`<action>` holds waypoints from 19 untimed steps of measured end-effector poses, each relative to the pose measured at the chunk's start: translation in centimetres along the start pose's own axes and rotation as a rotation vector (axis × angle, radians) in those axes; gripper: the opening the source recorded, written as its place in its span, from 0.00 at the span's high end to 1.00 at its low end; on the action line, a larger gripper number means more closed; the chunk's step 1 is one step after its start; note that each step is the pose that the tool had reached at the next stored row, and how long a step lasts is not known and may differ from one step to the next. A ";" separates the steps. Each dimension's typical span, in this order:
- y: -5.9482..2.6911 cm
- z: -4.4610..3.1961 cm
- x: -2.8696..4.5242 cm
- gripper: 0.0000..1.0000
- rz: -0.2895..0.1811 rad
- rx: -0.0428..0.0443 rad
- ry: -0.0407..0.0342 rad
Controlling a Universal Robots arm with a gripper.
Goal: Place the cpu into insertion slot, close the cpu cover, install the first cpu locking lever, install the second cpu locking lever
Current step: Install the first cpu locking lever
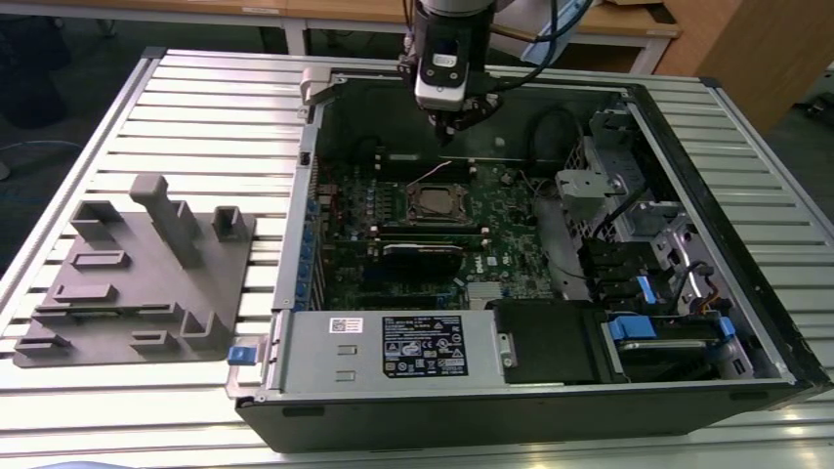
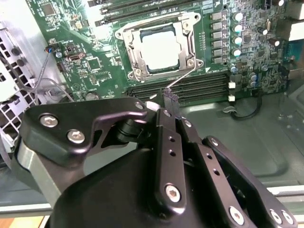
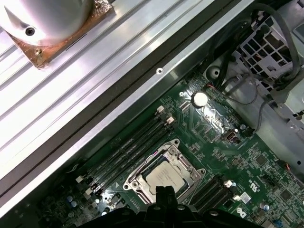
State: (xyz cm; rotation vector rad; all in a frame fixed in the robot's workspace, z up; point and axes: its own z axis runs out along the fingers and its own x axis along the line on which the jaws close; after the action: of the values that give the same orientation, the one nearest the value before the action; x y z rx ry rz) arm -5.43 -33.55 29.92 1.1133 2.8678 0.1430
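The hand (image 2: 169, 99), fingers drawn together, hangs just beside the insertion slot (image 2: 123, 32), where the cpu (image 2: 160, 47) lies seated under the cpu cover (image 2: 134, 56), and a raised locking lever (image 2: 179, 80) slants from the slot's corner to the hand's tip.

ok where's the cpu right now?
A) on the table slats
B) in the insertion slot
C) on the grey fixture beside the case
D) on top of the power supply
B: the cpu sits in the insertion slot on the green motherboard, and its grey top shows through the window of the cpu cover.
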 end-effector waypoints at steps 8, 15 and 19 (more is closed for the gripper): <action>-0.06 0.53 0.01 0.89 0.000 -0.0003 0.0001; -0.10 0.92 0.02 0.89 0.000 -0.0004 0.0001; -0.17 1.54 0.04 0.89 0.000 -0.0003 0.0001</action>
State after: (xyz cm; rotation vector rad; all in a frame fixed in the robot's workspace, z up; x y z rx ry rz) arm -5.43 -33.54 28.37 1.1133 2.8677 0.1435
